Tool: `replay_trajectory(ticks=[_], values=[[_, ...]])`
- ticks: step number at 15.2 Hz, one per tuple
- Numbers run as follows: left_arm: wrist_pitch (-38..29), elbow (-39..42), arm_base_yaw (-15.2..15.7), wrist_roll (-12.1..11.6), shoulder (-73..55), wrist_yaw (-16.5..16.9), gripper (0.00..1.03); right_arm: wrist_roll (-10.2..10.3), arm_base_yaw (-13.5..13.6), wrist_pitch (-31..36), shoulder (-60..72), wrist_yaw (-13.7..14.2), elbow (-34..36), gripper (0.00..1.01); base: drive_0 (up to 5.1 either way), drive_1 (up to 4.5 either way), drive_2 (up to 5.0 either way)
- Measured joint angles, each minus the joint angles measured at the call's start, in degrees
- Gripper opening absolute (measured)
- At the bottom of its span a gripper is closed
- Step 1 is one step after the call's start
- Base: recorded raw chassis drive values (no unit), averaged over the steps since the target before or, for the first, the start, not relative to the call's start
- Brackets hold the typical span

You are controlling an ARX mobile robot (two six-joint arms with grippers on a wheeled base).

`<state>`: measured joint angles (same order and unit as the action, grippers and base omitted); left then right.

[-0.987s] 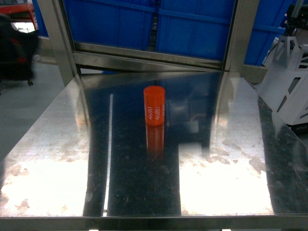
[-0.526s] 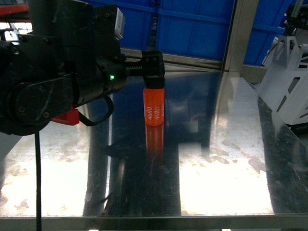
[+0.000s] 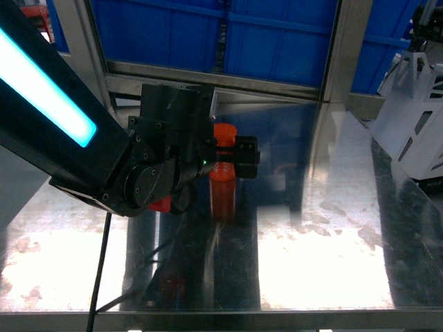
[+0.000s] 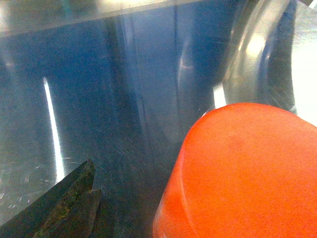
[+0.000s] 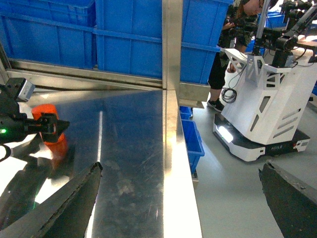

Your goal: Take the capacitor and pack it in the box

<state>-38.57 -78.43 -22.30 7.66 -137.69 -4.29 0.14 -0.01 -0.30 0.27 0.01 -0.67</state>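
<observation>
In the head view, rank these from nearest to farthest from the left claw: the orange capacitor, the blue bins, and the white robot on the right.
1. The orange capacitor, standing on the steel table right at the left claw.
2. The blue bins, behind the table's back frame, farther up the view.
3. The white robot, off the table's right edge, farthest across.

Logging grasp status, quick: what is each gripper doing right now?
Left gripper: around the orange capacitor, not clamped yet.
Right gripper: open, holding nothing.
</observation>
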Motion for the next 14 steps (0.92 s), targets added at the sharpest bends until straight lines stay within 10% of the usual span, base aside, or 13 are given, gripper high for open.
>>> replay_trajectory(ticks=[5,8,11,12,14], values=[[2.3,-0.9,-0.3,-0.1,-0.2,0.1,0.49,0.0,0.0,0.0,0.0,0.0,0.0,0.98,0.0,0.0,0.0],[-2.8,8.4,0.7,0.9,8.2,0.6,0.44,0.0,0.0,0.0,0.0,0.0,0.0,0.98,0.0,0.0,0.0],[-18.6,28.2,5.8,-0.4,30.7,-0.7,0.44,0.0,0.0,0.0,0.0,0.0,0.0,0.98,0.0,0.0,0.0],[-22.2,46.3,9.6,-2.8,45.8,-2.2,0.44,0.0,0.0,0.0,0.0,0.0,0.0,0.98,0.0,0.0,0.0],[-15.2,59.9,13.9,-3.2,62.2,0.8,0.44,0.0,0.0,0.0,0.0,0.0,0.0,0.98,0.0,0.0,0.0]])
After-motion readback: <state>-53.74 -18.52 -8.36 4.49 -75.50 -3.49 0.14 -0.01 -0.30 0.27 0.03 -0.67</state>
